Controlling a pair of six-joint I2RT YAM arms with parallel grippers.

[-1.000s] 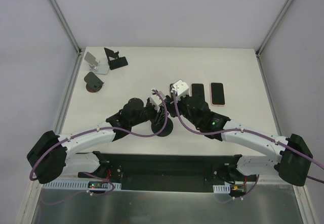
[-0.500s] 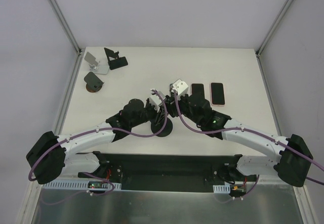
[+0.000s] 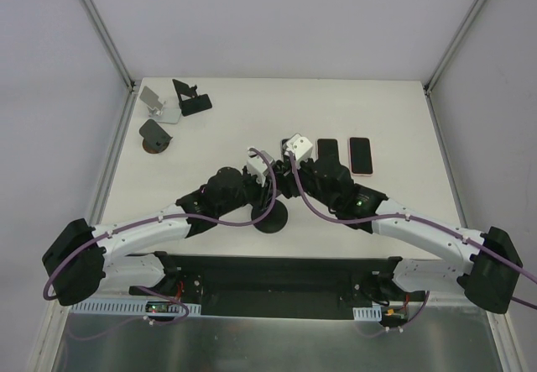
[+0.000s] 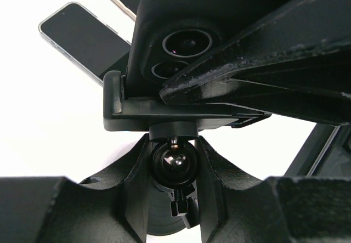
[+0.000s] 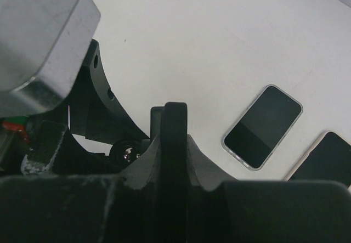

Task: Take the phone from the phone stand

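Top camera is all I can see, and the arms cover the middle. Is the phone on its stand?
Observer: Yes. The left wrist view shows the phone, lenses showing, sitting in the phone stand cradle.
Operator: Who's holding what?
Observer: In the right wrist view, the right gripper pinches the phone's edge.
Operator: And the left one?
Observer: The left gripper clamps the stand's neck, just under the cradle.

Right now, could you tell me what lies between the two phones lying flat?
Only bare table separates the dark phone and pink-edged phone, in the top view.
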